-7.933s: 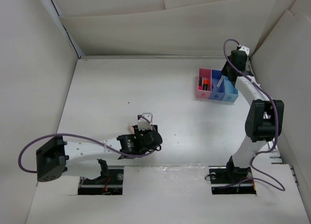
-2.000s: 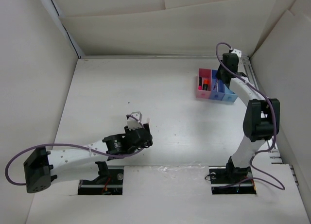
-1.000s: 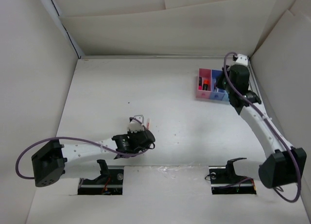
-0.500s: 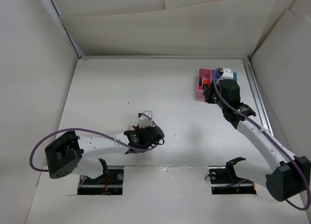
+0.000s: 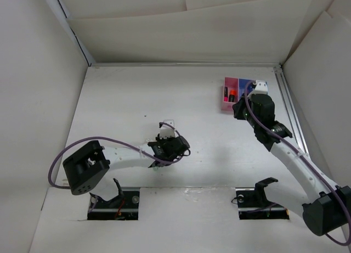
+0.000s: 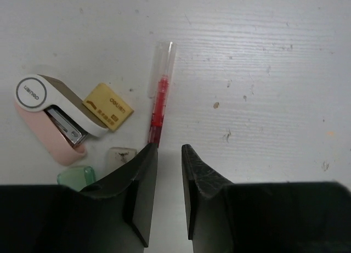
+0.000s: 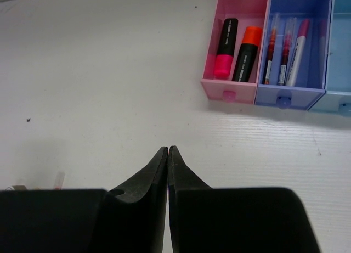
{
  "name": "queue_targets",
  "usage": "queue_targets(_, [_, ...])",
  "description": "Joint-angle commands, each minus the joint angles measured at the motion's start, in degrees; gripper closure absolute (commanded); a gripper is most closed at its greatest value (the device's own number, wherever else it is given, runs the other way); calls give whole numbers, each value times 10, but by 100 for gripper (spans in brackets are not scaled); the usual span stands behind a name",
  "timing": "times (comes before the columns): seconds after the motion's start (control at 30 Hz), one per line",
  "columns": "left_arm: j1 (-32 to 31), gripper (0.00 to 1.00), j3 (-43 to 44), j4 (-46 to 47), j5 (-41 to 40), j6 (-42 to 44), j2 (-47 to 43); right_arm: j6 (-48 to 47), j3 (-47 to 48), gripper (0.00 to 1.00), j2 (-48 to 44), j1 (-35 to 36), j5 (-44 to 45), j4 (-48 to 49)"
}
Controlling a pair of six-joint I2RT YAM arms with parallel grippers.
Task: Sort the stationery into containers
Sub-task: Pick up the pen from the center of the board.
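In the left wrist view a thin red pen (image 6: pixel 160 102) lies on the table just ahead of my left gripper (image 6: pixel 169 149). Its jaws stand a narrow gap apart with nothing between them; the left fingertip (image 6: pixel 149 154) hovers above the pen's near end. A beige eraser (image 6: pixel 108 106), a greyish eraser (image 6: pixel 120 155) and a green eraser (image 6: pixel 75 176) lie to the left. My right gripper (image 7: pixel 168 149) is shut and empty, hanging in front of the containers: the pink bin (image 7: pixel 227 90) holds two highlighters (image 7: pixel 245 54), the darker blue bin (image 7: pixel 290 95) holds pens (image 7: pixel 285 50).
A pink and white mini stapler (image 6: pixel 49 118) lies beside the erasers. The light blue bin (image 7: pixel 337 99) shows only at the right edge of the right wrist view. White walls (image 5: pixel 55 72) enclose the table on three sides.
My right arm has pulled back from over the bins toward the table's middle. My left arm has shifted right along the near side, over the pen.
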Motion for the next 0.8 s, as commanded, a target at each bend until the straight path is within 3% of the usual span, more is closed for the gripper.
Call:
queue_targets(0.0, [25,80,-11,36,0,9,-3,4,-5,92,-24,1,2,12])
queue_targets(0.47, [25,82,-40,71,33,20,39,-1,-10,92,-42,-5,-14,0])
queue_targets(0.77, [25,81,-70,82,33,14,-2,-1,-4,89,-42,-5,-14,-5])
